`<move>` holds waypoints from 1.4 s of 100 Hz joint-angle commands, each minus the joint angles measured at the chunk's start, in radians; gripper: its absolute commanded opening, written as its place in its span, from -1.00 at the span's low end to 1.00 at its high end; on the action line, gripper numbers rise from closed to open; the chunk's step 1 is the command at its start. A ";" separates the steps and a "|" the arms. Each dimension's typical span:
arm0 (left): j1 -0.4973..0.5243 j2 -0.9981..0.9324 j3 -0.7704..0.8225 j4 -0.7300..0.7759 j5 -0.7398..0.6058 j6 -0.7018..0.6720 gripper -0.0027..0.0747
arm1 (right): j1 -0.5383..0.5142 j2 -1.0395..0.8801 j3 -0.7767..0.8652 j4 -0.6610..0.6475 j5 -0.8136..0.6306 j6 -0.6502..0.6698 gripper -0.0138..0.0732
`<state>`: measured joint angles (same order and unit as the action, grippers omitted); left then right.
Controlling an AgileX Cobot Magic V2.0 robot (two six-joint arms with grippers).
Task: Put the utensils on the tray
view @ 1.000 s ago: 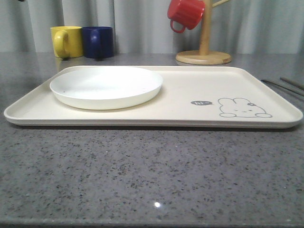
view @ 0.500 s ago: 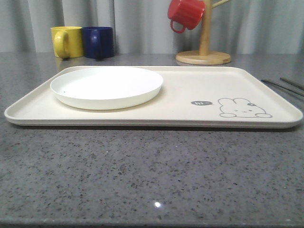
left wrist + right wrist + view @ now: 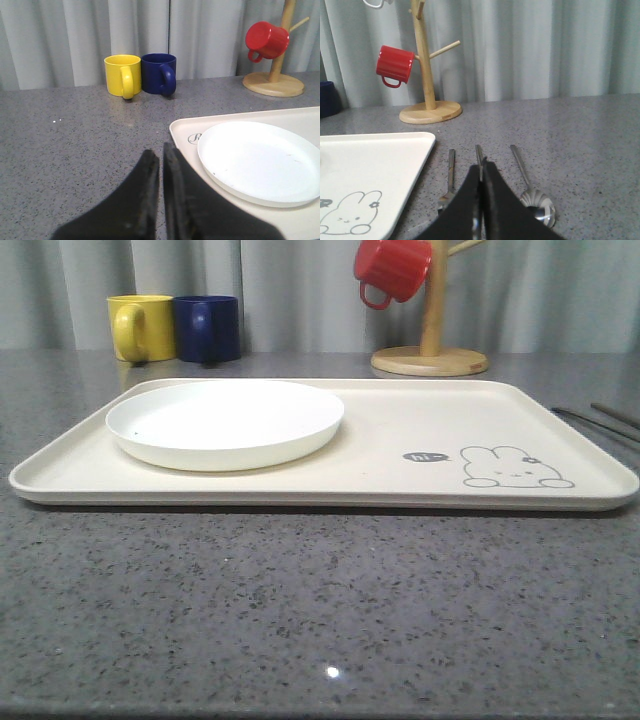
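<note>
Right wrist view: the right gripper [image 3: 481, 167] is seen nearest, its jaws drawn together with barely a slit between them and nothing held. Parts of the utensils behind it are hidden by the black fingers. Three utensils are laid side by side on the grey speckled desk [image 3: 580, 140], just beside the tray [image 3: 380, 165] and off it: a fork [image 3: 449, 182] nearest the tray, with its tines hard to make out; chopsticks [image 3: 478, 159] in the middle, seen as one thin strip, so that a pair cannot be counted; and a spoon [image 3: 532, 192] with its bowl toward the camera. One grey bunny drawing [image 3: 347, 212] is printed on the tray corner, cut off by the frame edge. Farther back, one wooden mug stand [image 3: 426, 75] is seen carrying one red mug [image 3: 394, 66]; a white handle at the top and a dark blue object at the side are cut off.

From the left wrist view, the left gripper [image 3: 160, 155] is also seen with jaws nearly closed and empty, over the desk just beside the tray's corner. One round white plate [image 3: 260, 162] is set on the tray, and the grey script beside it is covered except for a looped first letter. Beyond, one yellow mug [image 3: 123, 75] and one navy mug [image 3: 159, 74] are stood touching, before grey curtains [image 3: 100, 30].

From the front view, a small grey bubble reading "hi~" [image 3: 425, 456] is seen beside the bunny, and only thin utensil ends are visible at the frame edge.
</note>
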<state>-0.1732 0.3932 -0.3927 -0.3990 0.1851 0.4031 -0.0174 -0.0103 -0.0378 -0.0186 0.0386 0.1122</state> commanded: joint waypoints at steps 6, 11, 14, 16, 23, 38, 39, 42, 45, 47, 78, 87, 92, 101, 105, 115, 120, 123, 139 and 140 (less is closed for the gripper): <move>-0.007 0.003 -0.028 -0.006 -0.083 0.001 -0.98 | -0.007 0.050 -0.201 0.005 0.122 -0.009 -0.86; -0.007 0.003 -0.028 -0.006 -0.083 0.001 -0.98 | -0.007 0.101 -0.273 0.005 0.202 -0.009 -0.86; -0.007 0.003 -0.028 -0.006 -0.083 0.001 -0.98 | -0.007 0.145 -0.315 0.005 0.244 -0.009 -0.86; -0.007 0.003 -0.028 -0.006 -0.083 0.001 -0.98 | -0.007 0.164 -0.346 0.005 0.274 -0.009 -0.86; -0.007 0.003 -0.028 -0.006 -0.083 0.001 -0.98 | -0.007 0.268 -0.453 0.005 0.383 -0.009 -0.86; -0.007 0.003 -0.028 -0.006 -0.083 0.001 -0.98 | -0.007 0.512 -0.674 0.007 0.638 -0.009 -0.86; -0.007 0.003 -0.028 -0.006 -0.083 0.001 -0.98 | -0.007 0.522 -0.693 0.010 0.648 -0.009 -0.86; -0.007 0.003 -0.028 -0.006 -0.083 0.001 -0.98 | -0.007 0.575 -0.729 0.019 0.683 -0.009 -0.86; -0.007 0.003 -0.028 -0.006 -0.083 0.001 -0.98 | -0.007 0.612 -0.762 0.019 0.718 -0.009 -0.86; -0.007 0.003 -0.028 -0.006 -0.083 0.001 -0.98 | -0.007 0.642 -0.784 0.031 0.730 -0.009 -0.86; -0.007 0.003 -0.028 -0.006 -0.083 0.001 -0.98 | -0.007 0.925 -0.902 0.071 0.783 -0.009 -0.84; -0.007 0.003 -0.028 -0.006 -0.083 0.001 -0.98 | -0.007 0.974 -0.902 0.071 0.800 -0.010 -0.69; -0.007 0.003 -0.028 -0.006 -0.083 0.001 -0.98 | -0.007 0.993 -0.902 0.070 0.813 -0.010 -0.53; -0.007 0.003 -0.028 -0.006 -0.083 0.001 -0.98 | -0.007 1.013 -0.902 0.070 0.830 -0.011 -0.25; -0.007 0.003 -0.028 -0.006 -0.083 0.001 -0.98 | -0.007 1.014 -0.902 0.070 0.830 -0.011 -0.11; -0.007 0.003 -0.028 -0.006 -0.083 0.001 -0.98 | -0.007 1.014 -0.902 0.070 0.828 -0.012 0.07; -0.007 0.003 -0.028 -0.006 -0.083 0.001 -0.98 | -0.006 1.014 -0.902 0.075 0.825 -0.023 0.08; -0.007 0.003 -0.028 -0.006 -0.083 0.001 -0.98 | -0.006 1.014 -0.903 0.084 0.822 -0.037 0.08; -0.007 0.003 -0.028 -0.006 -0.083 0.001 -0.98 | -0.006 1.058 -0.957 0.175 0.833 -0.149 0.08; -0.007 0.003 -0.028 -0.006 -0.083 0.001 -0.98 | -0.006 1.066 -0.961 0.178 0.834 -0.153 0.08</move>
<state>-0.1732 0.3910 -0.3927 -0.3990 0.1829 0.4037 -0.0174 1.0315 -0.9305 0.1055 0.9064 0.0259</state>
